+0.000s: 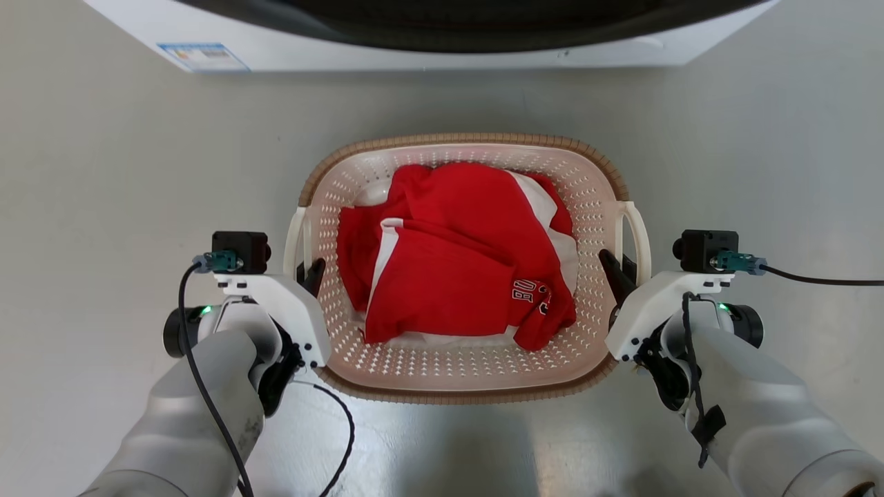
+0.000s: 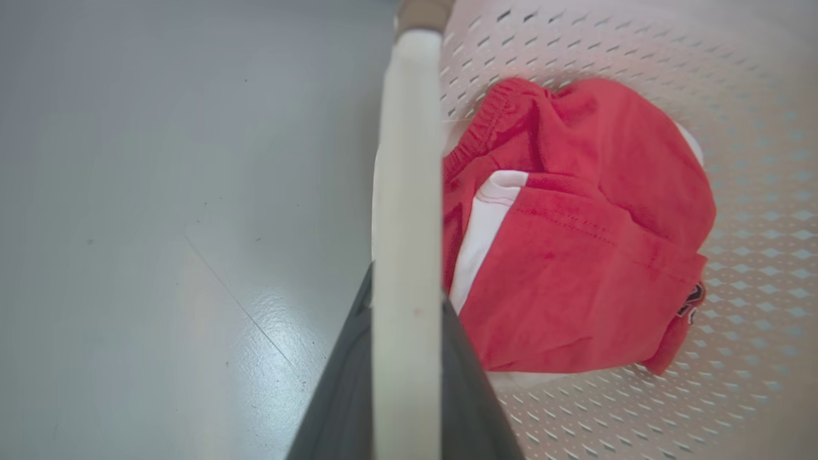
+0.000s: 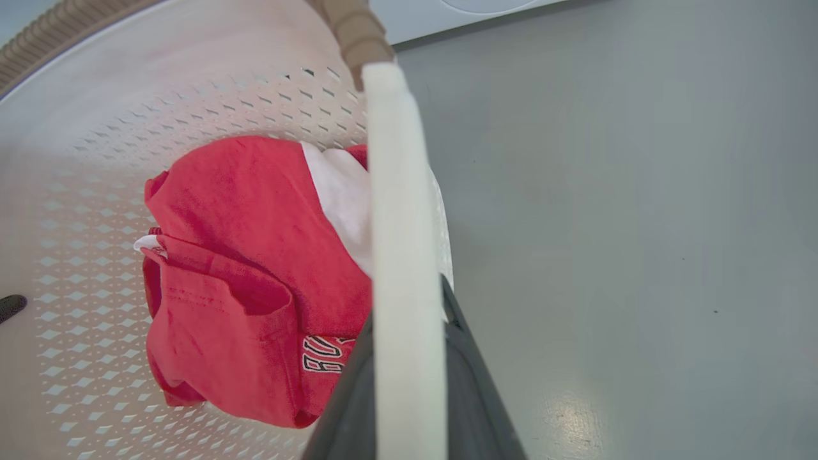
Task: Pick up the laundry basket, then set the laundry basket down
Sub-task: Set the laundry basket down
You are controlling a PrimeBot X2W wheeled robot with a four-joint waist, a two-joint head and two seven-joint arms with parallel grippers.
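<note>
Between the dark-fingered left pincer (image 1: 309, 270) and right pincer (image 1: 617, 269), the laundry basket (image 1: 345, 186) is cream-white, dotted with small perforations, with a brown woven-look rim (image 1: 469, 138) and white handles (image 1: 295, 238). Inside, a red garment (image 1: 449, 262) shows white panels and dark lettering. The floor (image 1: 138, 172) is pale grey.
</note>
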